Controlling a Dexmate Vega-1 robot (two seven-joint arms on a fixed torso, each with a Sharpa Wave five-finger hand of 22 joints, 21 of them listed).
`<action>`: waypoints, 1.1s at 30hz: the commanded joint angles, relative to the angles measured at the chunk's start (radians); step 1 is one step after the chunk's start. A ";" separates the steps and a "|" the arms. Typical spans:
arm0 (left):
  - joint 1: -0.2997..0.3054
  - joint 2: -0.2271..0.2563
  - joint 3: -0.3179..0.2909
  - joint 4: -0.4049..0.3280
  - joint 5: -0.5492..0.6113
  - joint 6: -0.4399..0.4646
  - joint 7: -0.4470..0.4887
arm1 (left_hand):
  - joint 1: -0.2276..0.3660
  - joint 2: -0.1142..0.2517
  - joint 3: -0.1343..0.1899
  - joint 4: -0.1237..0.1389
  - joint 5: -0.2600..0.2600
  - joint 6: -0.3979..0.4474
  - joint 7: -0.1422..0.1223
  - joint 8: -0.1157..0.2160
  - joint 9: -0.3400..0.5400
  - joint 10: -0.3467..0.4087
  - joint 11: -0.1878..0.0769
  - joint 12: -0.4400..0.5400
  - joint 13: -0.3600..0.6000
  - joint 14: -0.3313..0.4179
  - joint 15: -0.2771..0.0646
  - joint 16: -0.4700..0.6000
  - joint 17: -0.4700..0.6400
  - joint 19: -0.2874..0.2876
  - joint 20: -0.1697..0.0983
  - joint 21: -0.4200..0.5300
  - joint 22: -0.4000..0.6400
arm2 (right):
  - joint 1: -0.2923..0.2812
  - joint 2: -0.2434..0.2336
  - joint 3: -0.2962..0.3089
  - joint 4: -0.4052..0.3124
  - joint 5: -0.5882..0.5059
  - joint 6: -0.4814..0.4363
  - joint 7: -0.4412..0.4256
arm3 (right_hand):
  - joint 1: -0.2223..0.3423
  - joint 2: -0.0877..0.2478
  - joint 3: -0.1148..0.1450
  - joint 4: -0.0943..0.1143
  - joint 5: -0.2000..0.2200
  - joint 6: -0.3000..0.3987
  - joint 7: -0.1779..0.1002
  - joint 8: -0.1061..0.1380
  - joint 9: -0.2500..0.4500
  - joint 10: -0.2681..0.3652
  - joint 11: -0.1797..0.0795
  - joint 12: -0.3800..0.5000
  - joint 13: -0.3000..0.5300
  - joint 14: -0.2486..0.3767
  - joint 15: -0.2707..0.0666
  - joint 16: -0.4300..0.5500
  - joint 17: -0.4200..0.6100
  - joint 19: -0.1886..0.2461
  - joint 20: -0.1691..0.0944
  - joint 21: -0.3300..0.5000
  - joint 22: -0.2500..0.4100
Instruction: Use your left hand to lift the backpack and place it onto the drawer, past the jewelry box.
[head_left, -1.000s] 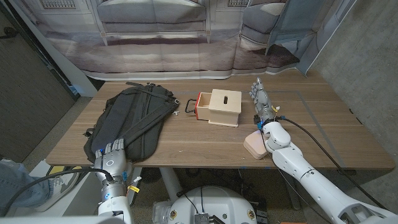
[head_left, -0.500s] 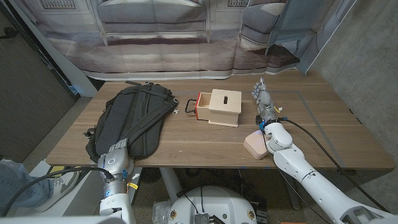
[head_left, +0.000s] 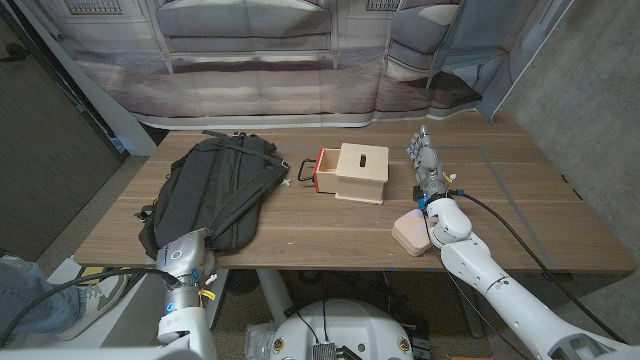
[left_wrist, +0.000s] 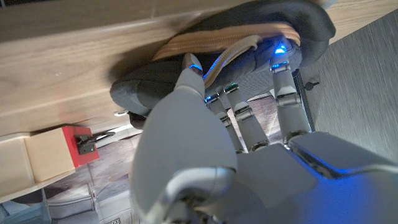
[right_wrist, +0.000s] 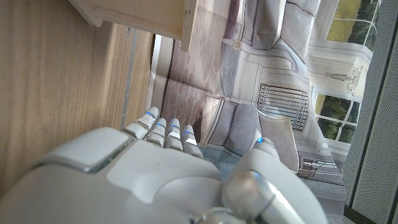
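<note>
Left wrist view: fingers (left_wrist: 281, 93) at backpack (left_wrist: 249, 25) edge (head view hides them).

Even, soft light; wrist views blur close up.

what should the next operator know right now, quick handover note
Left robot hand: at the near end of the backpack, fingers reaching onto it; now gripping its edge.
Right robot hand: idle above the table right of the drawer, holding nothing, fingers apart.
Backpack lies on the table's left side, not lifted.
Drawer, a wooden box with a red front, sits mid-table right of the backpack.
Jewelry box, pink, is near the front edge beside the right arm.
Done: left robot hand brought to the backpack.
Left: lift, carry it and set it on the drawer.
</note>
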 joint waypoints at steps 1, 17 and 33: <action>0.013 0.012 -0.075 0.023 -0.139 -0.153 0.057 | 0.010 0.011 0.069 0.036 0.006 0.165 0.051 0.051 0.006 0.131 -0.017 0.028 0.040 0.239 -0.156 -0.001 0.001 0.330 -0.266 0.035 0.004 | -0.013 0.006 0.004 -0.007 -0.004 0.008 -0.017 | 0.008 0.004 -0.002 0.001 -0.001 0.005 -0.001 0.000 0.003 0.007 0.005 -0.001 0.004 0.009 0.003 0.004 0.006 0.011 -0.003 0.007 0.001; 0.020 0.018 -0.116 -0.024 -0.218 -0.213 0.042 | 0.007 -0.019 0.084 0.028 0.011 0.229 0.053 0.081 0.008 0.195 0.002 0.038 0.089 0.321 -0.152 -0.007 0.020 0.383 -0.276 0.057 0.001 | -0.034 -0.001 0.015 -0.032 -0.008 0.030 -0.022 | 0.008 0.004 -0.003 0.001 -0.002 0.008 -0.001 0.001 0.003 0.009 0.006 0.000 0.004 0.015 0.002 0.005 0.006 0.015 -0.002 0.008 0.002; -0.039 0.036 0.038 -0.143 -0.062 0.186 0.056 | -0.005 -0.044 0.096 0.023 0.036 0.255 0.059 0.102 0.017 0.234 -0.019 0.049 0.138 0.363 -0.146 0.001 0.040 0.403 -0.263 0.062 0.000 | -0.043 -0.010 0.010 -0.040 0.005 0.031 0.013 | 0.009 0.006 -0.005 0.000 -0.002 0.011 0.001 0.001 0.003 0.016 0.008 0.002 0.005 0.021 0.000 0.006 0.006 0.020 -0.004 0.008 0.002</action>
